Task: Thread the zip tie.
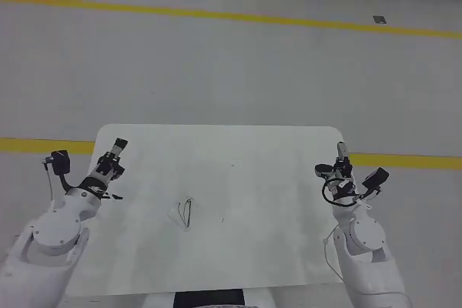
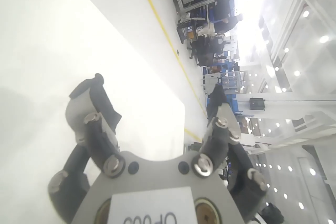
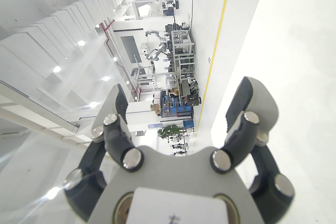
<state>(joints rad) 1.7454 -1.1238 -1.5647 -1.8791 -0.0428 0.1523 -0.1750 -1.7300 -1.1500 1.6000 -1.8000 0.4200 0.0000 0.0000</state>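
Risks first:
- zip tie (image 1: 186,212) is thin and lies flat on the counter (image 1: 292,254). Pads will likely skate over it or nudge it away if the descent is shallow, or jam into the counter if too deep.
- from the top view it reads as a dark strand folded on itself. I can't tell head from tail, so a grab at the wrong spot could leave no free tail to feed.
- threading needs both arms. If either grip sits too far from its end, the tail will flop and miss the slot.
- both wrist cams look past the counter edge, not at the tie, so the approach will probably have to run off the top view.

Positions (top view, 12 o'clock = away from robot):
- tie sits just off counter centre toward 9 o'clock, alone and touching nothing.
- left pincer (image 2: 157,86): jaws spread wide, empty, over the counter's 9 o'clock edge. The tie is at its 4–5 o'clock, well apart.
- right pincer (image 3: 181,86): also spread wide, empty, at the 3 o'clock edge. The tie is at its 8 o'clock, farther off than from the left.

Judgement: nothing grasped yet, and the left arm has the shorter reach.
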